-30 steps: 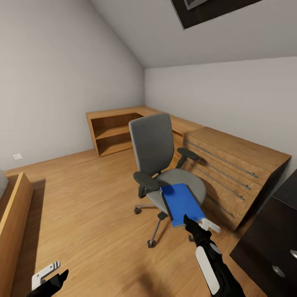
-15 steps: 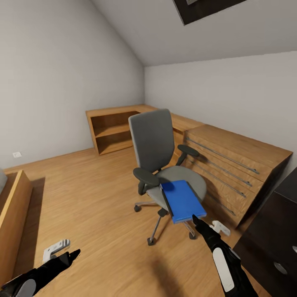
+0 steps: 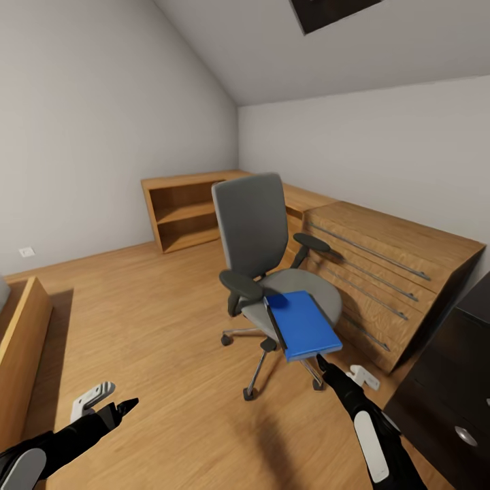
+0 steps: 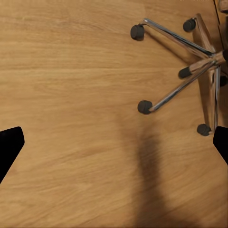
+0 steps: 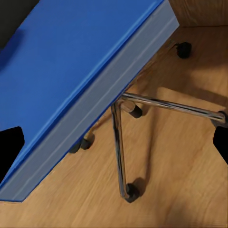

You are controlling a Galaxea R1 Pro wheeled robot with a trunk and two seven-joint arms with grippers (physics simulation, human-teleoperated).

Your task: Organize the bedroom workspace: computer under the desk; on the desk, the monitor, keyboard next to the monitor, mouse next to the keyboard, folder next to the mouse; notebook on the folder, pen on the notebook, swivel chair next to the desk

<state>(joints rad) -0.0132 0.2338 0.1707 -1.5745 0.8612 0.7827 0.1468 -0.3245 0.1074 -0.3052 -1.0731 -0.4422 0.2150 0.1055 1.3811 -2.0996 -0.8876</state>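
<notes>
Head view: folder (image 3: 301, 324) overhangs swivel chair (image 3: 265, 252) seat edge; both grippers' fingers wide, empty.

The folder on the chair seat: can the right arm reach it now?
Probably yes. The right tool is open just before the folder, whose near edge overhangs the swivel chair seat, with nothing between.

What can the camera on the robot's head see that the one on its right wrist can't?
The head view takes in the room: the swivel chair's grey seat and back, the wooden dresser, the shelf unit, and both grippers, left and right. The right wrist view gives a close look at the folder's pale edge and the castors beneath it. Both show the blue folder, the chair's chrome base and the wood floor.
</notes>
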